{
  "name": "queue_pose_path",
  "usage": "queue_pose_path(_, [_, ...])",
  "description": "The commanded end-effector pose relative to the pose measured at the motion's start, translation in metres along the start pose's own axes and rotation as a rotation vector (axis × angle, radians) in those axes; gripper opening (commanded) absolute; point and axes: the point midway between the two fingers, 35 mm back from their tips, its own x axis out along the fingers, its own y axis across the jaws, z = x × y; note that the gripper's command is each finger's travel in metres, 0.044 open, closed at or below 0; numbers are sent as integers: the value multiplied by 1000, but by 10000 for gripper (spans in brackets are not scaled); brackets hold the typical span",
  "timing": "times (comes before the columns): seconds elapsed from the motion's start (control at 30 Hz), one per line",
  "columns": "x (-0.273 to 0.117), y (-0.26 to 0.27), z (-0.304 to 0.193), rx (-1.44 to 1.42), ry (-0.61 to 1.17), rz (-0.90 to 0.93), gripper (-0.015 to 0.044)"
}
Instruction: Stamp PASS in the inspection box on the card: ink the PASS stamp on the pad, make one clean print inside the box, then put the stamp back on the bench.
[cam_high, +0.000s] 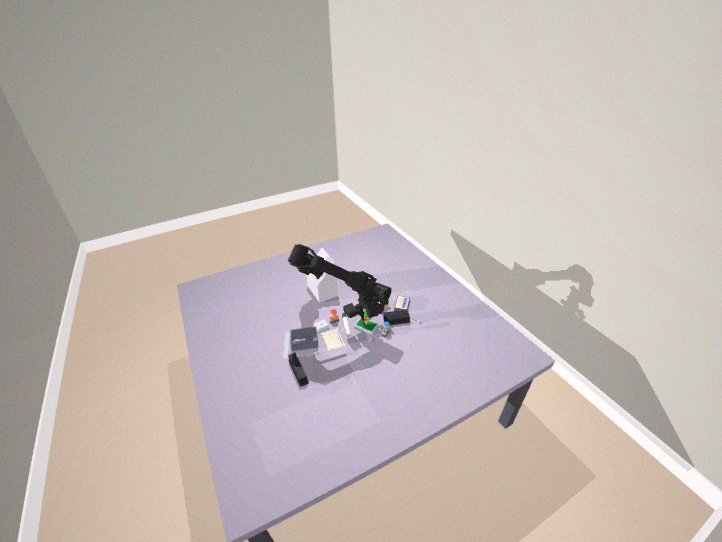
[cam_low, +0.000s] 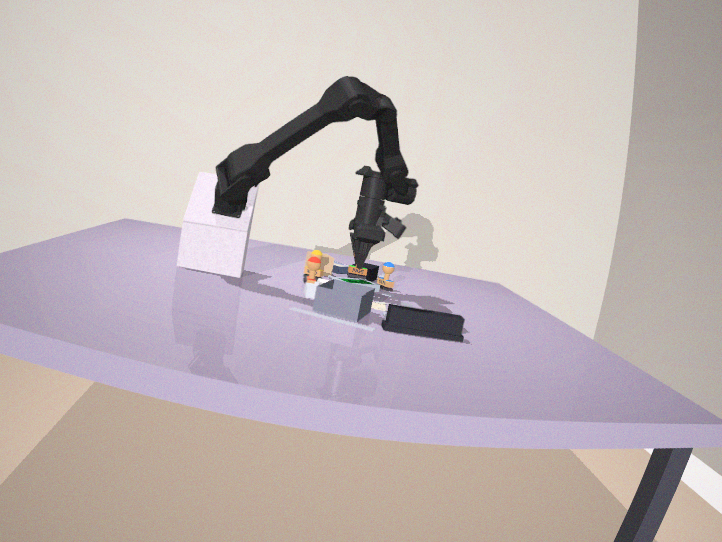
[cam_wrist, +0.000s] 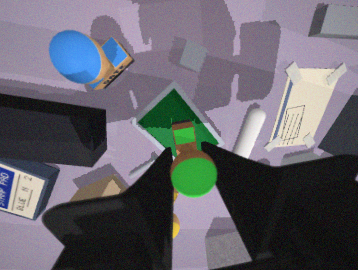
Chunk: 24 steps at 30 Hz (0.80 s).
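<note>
My gripper (cam_high: 365, 313) (cam_low: 359, 265) (cam_wrist: 186, 149) is shut on the green-topped PASS stamp (cam_low: 357, 270) (cam_wrist: 194, 176). The stamp is roughly upright, base down, just over the open green ink pad (cam_high: 365, 326) (cam_low: 356, 281) (cam_wrist: 165, 111). A narrow gap seems to show under it; its underside is hidden. The cream card (cam_high: 333, 339) (cam_low: 379, 305) (cam_wrist: 320, 95) is taped down to the right of the pad in the wrist view. It bears a printed outlined panel with lines; I cannot tell whether that is the inspection box. No green print shows on it.
The blue-topped DATE stamp (cam_high: 385, 329) (cam_low: 387, 268) (cam_wrist: 75, 56) stands near the pad. A black block (cam_high: 396, 317) (cam_wrist: 50, 131), a white cylinder (cam_high: 347, 326) (cam_wrist: 251, 131), a red-topped stamp (cam_high: 333, 315), a grey bin (cam_high: 303, 338) (cam_low: 342, 300) and a black bar (cam_high: 298, 369) (cam_low: 424, 322) stand around.
</note>
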Motion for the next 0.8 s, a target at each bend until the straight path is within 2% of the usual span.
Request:
queue_pose_path(0.0, [-7, 1, 2, 7, -5, 6, 0])
queue_pose_path(0.77, [-45, 1, 1, 7, -5, 7, 0])
